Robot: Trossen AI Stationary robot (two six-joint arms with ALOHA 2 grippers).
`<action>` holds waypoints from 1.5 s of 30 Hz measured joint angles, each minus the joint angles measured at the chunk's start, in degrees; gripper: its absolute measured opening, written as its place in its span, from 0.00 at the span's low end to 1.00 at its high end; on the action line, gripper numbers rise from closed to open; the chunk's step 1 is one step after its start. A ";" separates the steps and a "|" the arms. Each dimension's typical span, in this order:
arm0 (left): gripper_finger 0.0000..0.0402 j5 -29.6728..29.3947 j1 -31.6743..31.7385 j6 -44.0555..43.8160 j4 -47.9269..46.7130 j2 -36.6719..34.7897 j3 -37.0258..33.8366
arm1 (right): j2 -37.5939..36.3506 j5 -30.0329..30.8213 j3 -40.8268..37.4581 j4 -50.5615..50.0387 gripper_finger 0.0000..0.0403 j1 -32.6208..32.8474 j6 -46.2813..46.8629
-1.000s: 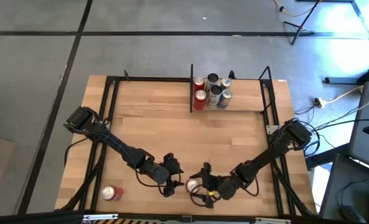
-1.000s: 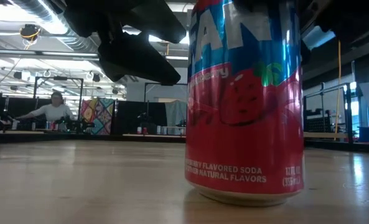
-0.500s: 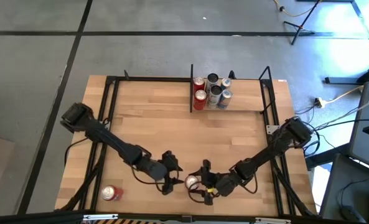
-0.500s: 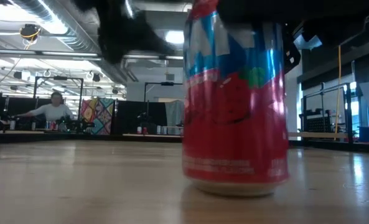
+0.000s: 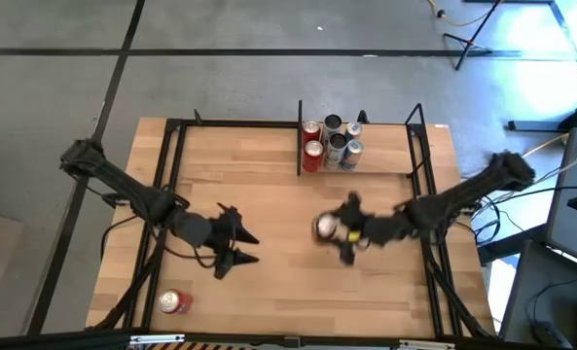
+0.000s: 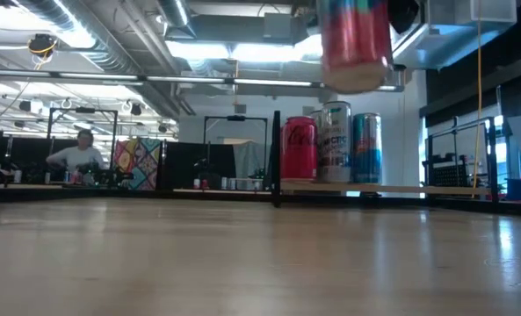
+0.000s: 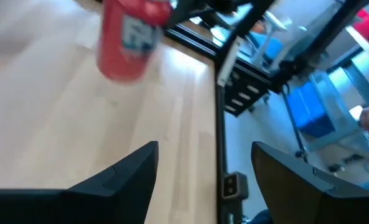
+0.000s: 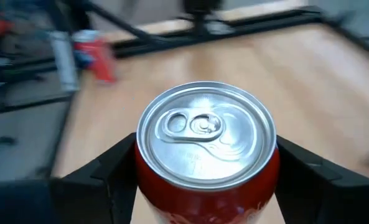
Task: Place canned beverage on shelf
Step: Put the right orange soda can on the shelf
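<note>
A red soda can (image 5: 324, 227) hangs upright above the middle of the table, with my right gripper (image 5: 336, 230) shut on it. In the low view the can (image 6: 355, 42) is high above the wood. My left gripper (image 5: 243, 247) hovers open and empty left of centre; its wrist view shows the can (image 7: 132, 36) farther off. The shelf (image 5: 385, 157) stands at the far edge, with several cans (image 5: 333, 144) upright on its wooden floor beside the black side panel (image 5: 300, 146). My right gripper pinches the can's upper side wall (image 8: 144, 179), just under the top rim, between its two fingers (image 8: 103, 180), one on each side. The fingers reach in from the table's right, slanting slightly down. The can stays upright, lid up, lifted clear of the table.
Another red can (image 5: 175, 302) stands upright near the table's front left corner. A black metal frame (image 5: 171, 165) runs along the table's edges. Open wood lies between the held can and the shelf. A person (image 6: 77, 156) sits far back in the room.
My right gripper has risen with the red can, lifting it clear of the table's near edge and carrying it toward the far edge and slightly right. My left gripper has risen and drawn back toward the table's left, away from the can, staying open.
</note>
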 joint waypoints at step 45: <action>0.63 16.81 38.31 11.91 -4.64 -4.01 0.00 | -36.17 -41.87 -12.46 -22.22 0.67 -71.52 -30.02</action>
